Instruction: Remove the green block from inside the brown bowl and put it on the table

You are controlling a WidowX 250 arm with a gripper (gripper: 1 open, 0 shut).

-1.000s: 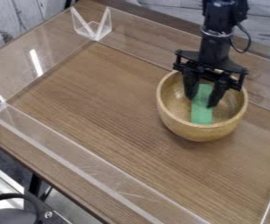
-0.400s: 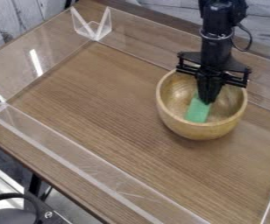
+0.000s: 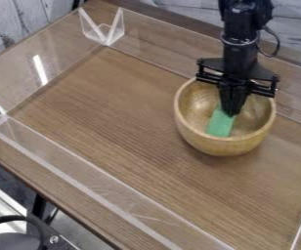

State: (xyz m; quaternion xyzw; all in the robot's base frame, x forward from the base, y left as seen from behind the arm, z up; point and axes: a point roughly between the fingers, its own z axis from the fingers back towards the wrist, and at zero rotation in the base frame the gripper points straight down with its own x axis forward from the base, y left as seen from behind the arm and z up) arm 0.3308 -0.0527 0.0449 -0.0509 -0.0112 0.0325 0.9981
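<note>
One camera view, taken from above and to one side. Largest element: the table, a brown wood-grain top running diagonally across the view, bordered by low clear acrylic walls that catch bright reflections along the left and near edges. A small clear acrylic bracket stands at the far corner. Next in size: the robot arm, black, descending vertically from the upper right into the bowl. The brown bowl, round, light tan and thick-walled, sits upright on the table toward the right side, near the right-hand wall. The gripper points straight down inside the bowl, its black cross-bar level just above the rim and its fingers drawn narrowly together onto the upper end of the green block. Smallest element: the green block, a flat bright green bar, lies tilted within the bowl, its lower end resting on the bowl's inner floor toward the near side and its upper end between the closed fingers.
</note>
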